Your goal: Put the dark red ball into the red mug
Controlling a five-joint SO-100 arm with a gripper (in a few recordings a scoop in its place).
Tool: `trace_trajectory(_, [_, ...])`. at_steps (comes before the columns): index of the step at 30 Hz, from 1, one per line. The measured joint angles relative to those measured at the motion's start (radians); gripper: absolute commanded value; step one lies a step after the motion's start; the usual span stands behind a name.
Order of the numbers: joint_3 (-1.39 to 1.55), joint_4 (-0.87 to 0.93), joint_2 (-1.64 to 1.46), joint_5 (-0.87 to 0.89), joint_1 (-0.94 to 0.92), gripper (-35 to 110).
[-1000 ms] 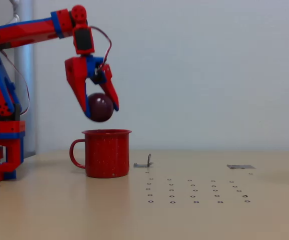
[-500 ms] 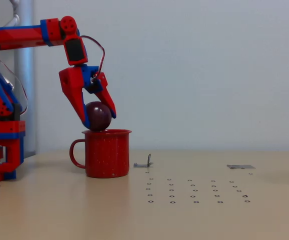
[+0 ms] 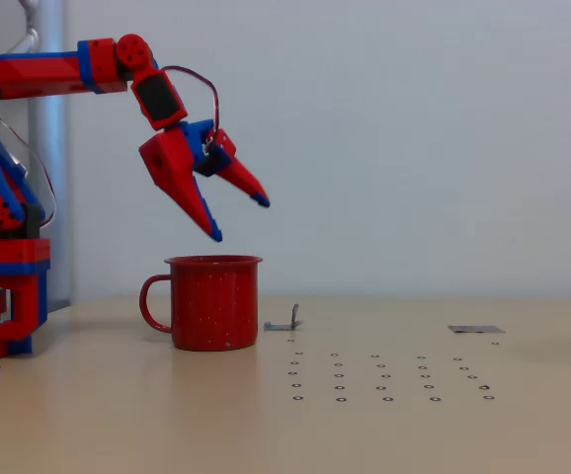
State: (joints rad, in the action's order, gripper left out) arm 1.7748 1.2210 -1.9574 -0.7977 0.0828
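Hovering gripper (image 3: 238,217) above red mug (image 3: 214,301), fingers spread wide, holding nothing. I see no dark red ball; I judge it down inside mug, hidden by wall. Ball judged smooth, slippery, rigid; would grip across widest part. Mug stands on table (image 3: 118,415) at left, handle leftward. Plenty of open room rightward; arm base close at left.

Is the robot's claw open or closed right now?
Open. The gripper hangs above the red mug with its two fingers spread wide apart, and nothing sits between them.
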Motion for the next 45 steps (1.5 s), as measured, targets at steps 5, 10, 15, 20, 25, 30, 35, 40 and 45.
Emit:
trace_trajectory(5, [-0.222, 0.0, 0.0, 0.1, -0.069, 5])
trace_trajectory(10, [-0.296, 0.02, 0.002, 0.161, -0.238, -2])
trace_trajectory(15, [-0.296, 0.021, 0.002, 0.256, -0.43, -2])
trace_trajectory(20, [-0.224, 0.107, -0.018, 0.241, -0.575, -2])
trace_trajectory(25, [0.175, -0.118, -0.252, 0.31, -0.68, -2])
trace_trajectory(30, [0.563, -0.261, -0.637, 0.563, -0.721, -2])
trace_trajectory(35, [0.769, -0.258, -0.91, 0.652, -0.735, -2])
trace_trajectory(40, [0.922, -0.141, -1.109, 0.669, -0.762, -2])
trace_trajectory(45, [0.989, 0.06, -1.207, 0.693, -0.807, -2])
